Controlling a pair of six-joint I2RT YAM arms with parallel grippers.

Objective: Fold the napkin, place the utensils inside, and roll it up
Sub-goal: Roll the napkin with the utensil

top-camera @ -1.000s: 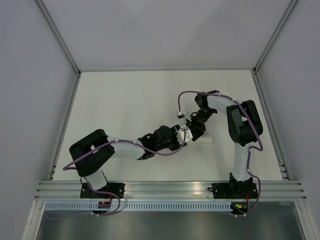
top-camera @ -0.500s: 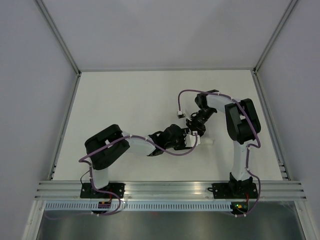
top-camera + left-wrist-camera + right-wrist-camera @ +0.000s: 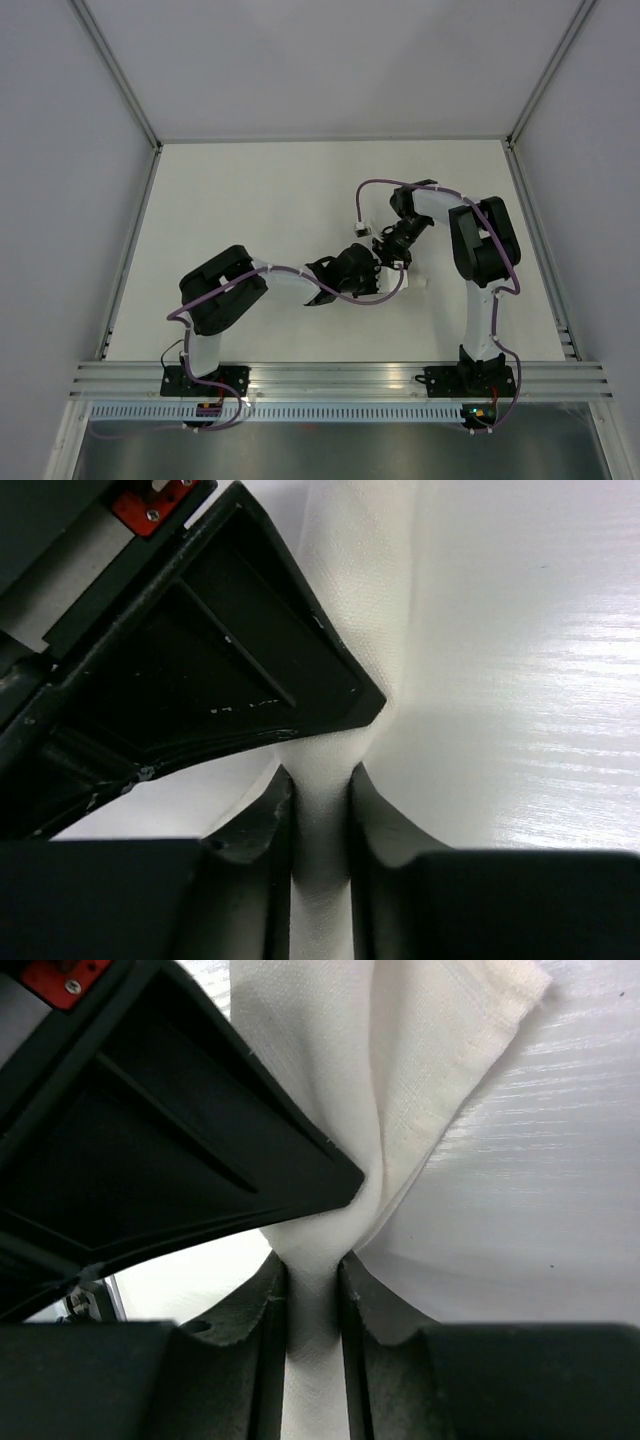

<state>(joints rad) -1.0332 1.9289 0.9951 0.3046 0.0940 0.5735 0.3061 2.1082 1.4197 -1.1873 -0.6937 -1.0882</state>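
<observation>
1. Left wrist view, nearest the lens: the left gripper (image 3: 320, 825) is closed almost fully. Only a narrow slot is left between its fingers (image 3: 262, 825), and that slot is filled by a pinched strip of the napkin (image 3: 350, 600).
2. Right wrist view, nearest the lens: the right gripper (image 3: 313, 1295) is closed to the same degree. A bunched fold of the same white cloth is clamped between its fingers (image 3: 262, 1310).
3. Just beyond both sets of jaws, the cloth is seen running straight away from the fingertips, so its long axis lies in line with each gripper. In the right wrist view it fans out to a hemmed corner (image 3: 520, 985) at the far end.
4. A dark angular housing (image 3: 200, 670) presses against the cloth just beyond the left fingers. It is judged to belong to the other arm.
5. Top view: the two grippers are found just beside each other at mid-table (image 3: 250, 200), the left arriving from the left and the right from the far side. A short white end of the bundle protrudes to their right, lying on the surface.
6. No utensils can be made out. Whether any are inside the cloth cannot be told.
7. Judgement: with both holds so close together, the next move turns on that shared axis. Neither arm is meaningfully nearer.
</observation>
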